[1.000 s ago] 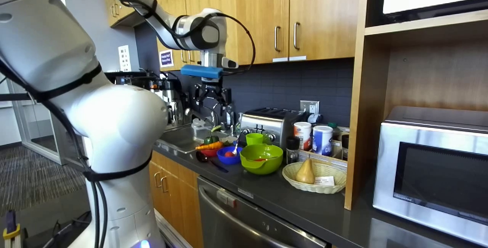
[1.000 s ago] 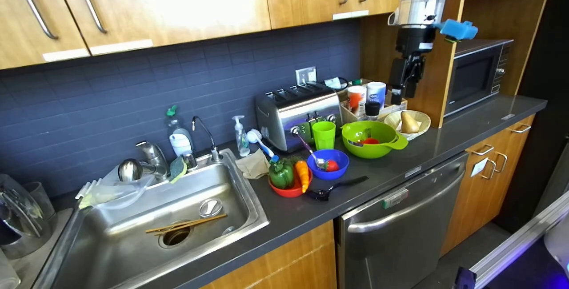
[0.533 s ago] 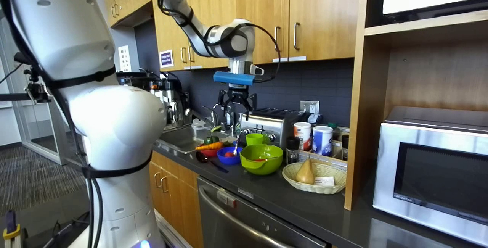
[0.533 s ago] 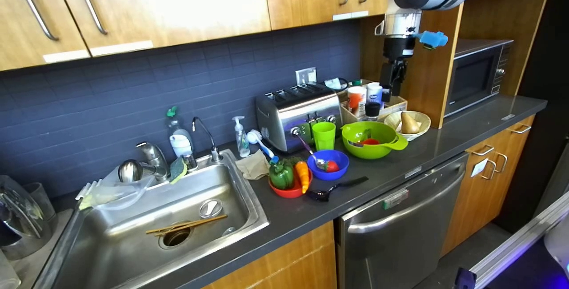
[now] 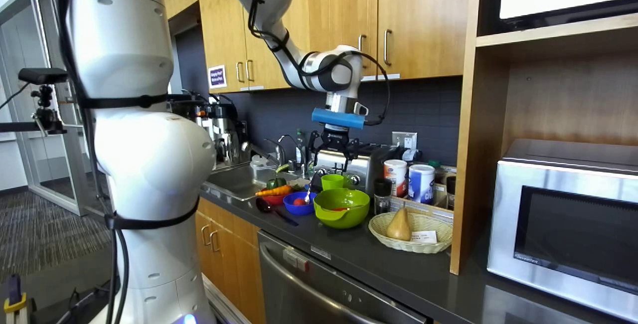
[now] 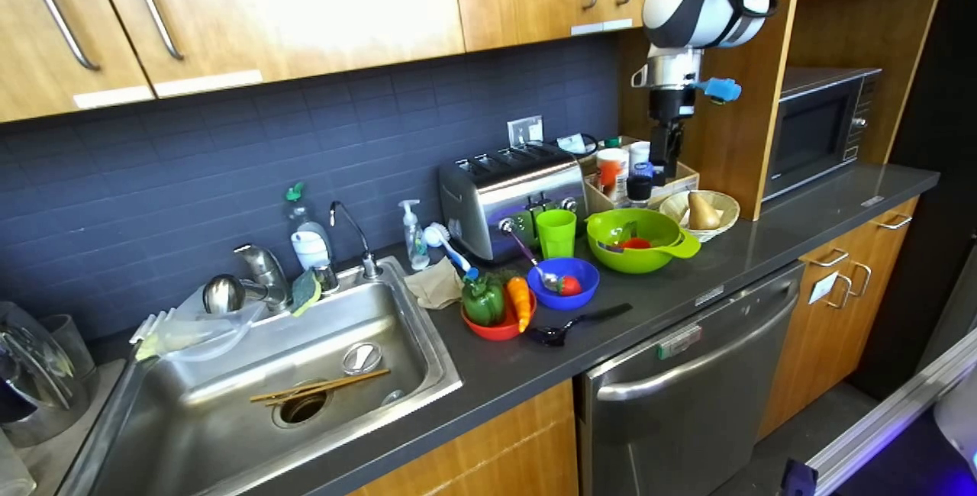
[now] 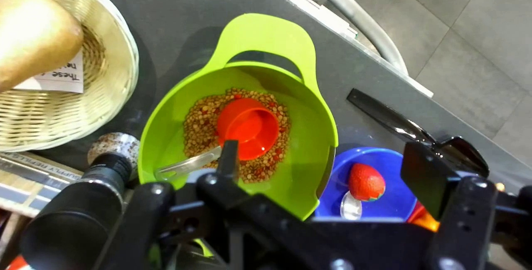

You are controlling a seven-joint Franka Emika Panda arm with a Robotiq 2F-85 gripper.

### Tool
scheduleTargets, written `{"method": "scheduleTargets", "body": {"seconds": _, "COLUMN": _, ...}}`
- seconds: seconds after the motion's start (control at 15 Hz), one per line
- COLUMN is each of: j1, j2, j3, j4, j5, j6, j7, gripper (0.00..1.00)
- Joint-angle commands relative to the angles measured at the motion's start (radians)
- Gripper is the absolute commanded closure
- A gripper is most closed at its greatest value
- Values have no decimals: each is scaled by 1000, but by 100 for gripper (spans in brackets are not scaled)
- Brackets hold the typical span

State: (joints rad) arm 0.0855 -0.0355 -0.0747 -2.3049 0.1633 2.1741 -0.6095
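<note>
Wrist view: red scoop (image 7: 248, 126) lies on grains (image 7: 201, 118) inside the green bowl (image 7: 307, 145); gripper (image 7: 328, 169) above, jaws parted. From that bowl: blue bowl (image 7: 392, 172), four o'clock; black ladle (image 7: 392, 117), three; wicker basket (image 7: 50, 114), ten.

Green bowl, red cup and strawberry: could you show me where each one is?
Green bowl (image 7: 309, 135), wrist view: on its bare inner wall.
Red cup (image 7: 250, 128), wrist view: on its inside.
Strawberry (image 7: 366, 182), wrist view: on its red side.
</note>
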Motion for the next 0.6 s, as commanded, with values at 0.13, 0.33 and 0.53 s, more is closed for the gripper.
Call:
{"method": "scheduleTargets", "body": {"seconds": 0.13, "j1": -15, "j2": 116, "j3": 71, "j4": 66, "j5": -15, "j6": -36, "j7": -67, "gripper": 0}}
{"method": "scheduleTargets", "body": {"seconds": 0.33, "j1": -18, "j2": 168, "j3": 100, "j4": 104, "j5": -59, "j6": -47, "j7": -80, "gripper": 0}}
{"method": "scheduleTargets", "body": {"seconds": 0.53, "j1": -32, "j2": 199, "j3": 113, "j4": 149, "j5": -63, "j6": -95, "j7": -102, "gripper": 0}}
